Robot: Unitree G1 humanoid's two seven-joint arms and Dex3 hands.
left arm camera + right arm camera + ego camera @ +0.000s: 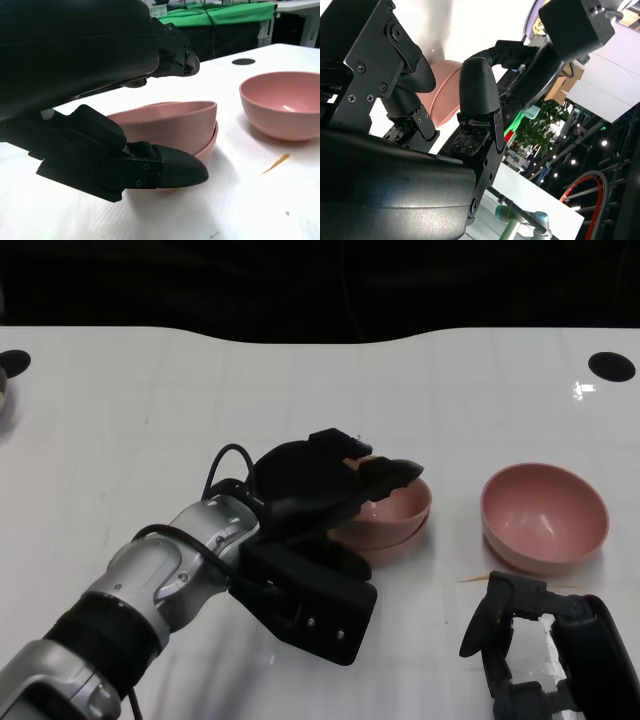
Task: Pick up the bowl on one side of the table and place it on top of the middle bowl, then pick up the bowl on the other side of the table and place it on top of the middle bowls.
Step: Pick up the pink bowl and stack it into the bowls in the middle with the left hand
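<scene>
Two pink bowls are nested at the table's middle: the upper bowl [405,502] [170,122] sits slightly tilted in the lower bowl [395,542] [211,145]. My left hand [320,525] [100,100] straddles this stack. Its fingers [172,57] hover above the rim with a gap, and its thumb [165,170] lies low beside the bowl's wall. A third pink bowl [545,515] [282,105] [445,90] stands alone to the right. My right hand [545,650] [435,140] waits near the front edge, just short of that bowl, fingers apart and holding nothing.
A thin orange streak [475,580] [275,163] lies on the white table [150,410] between the stack and the right bowl. Black round holes [612,366] [12,363] mark the far corners. A pale object [3,392] shows at the left edge.
</scene>
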